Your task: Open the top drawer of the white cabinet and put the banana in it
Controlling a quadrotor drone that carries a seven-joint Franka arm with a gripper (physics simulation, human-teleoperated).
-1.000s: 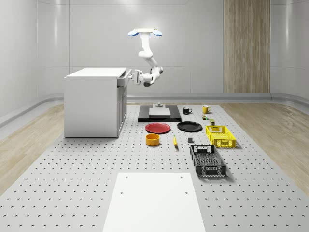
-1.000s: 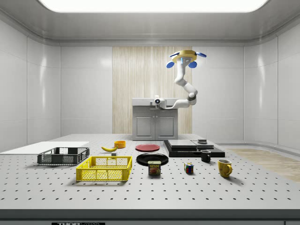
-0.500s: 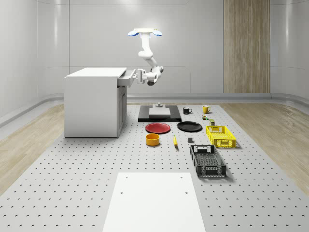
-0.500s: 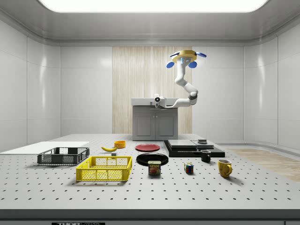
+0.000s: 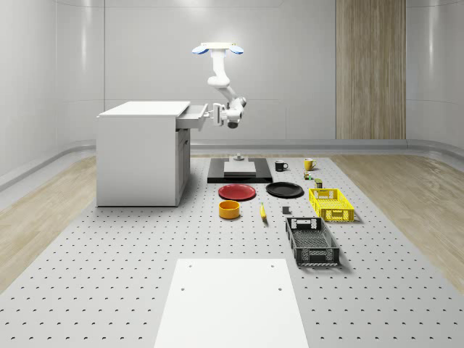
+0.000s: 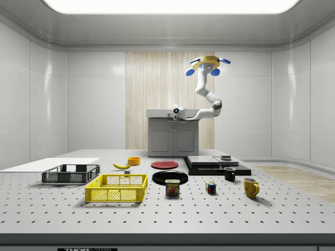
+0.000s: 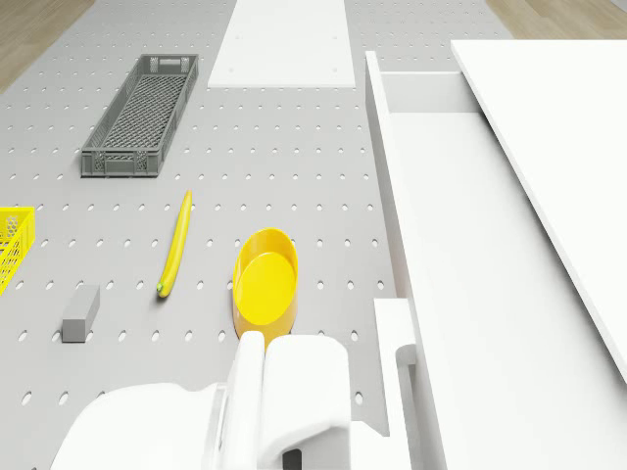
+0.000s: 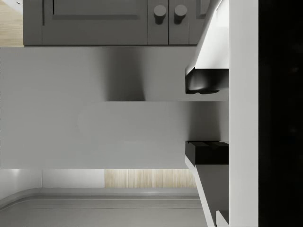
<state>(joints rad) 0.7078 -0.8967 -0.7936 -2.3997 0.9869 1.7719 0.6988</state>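
Hovering high above the grey perforated tabletop [image 5: 109, 290], beside the white box-shaped cabinet [image 5: 138, 156] on its drawer side: blue-rotored drone [image 5: 217, 49], with white jointed arm [image 5: 225, 90] bent down and back toward the cabinet front. Pincer [image 5: 212, 114] level with the pulled-out white top drawer [image 5: 194, 116], right at its front panel; in the wrist view, two black fingertips [image 8: 204, 82] apart on either side of the flat front edge, seemingly pinching it, though actual contact hard to confirm. Drawer interior bare and white in the drone view [image 7: 470, 255]. Well below the pincer, lying flat on the tabletop: slim yellow banana [image 7: 176, 244], just beside the round yellow bowl [image 7: 265, 287], apart from it. Farther from the pincer, past the banana: dark grey mesh crate [image 7: 142, 116] and small grey block [image 7: 80, 312].
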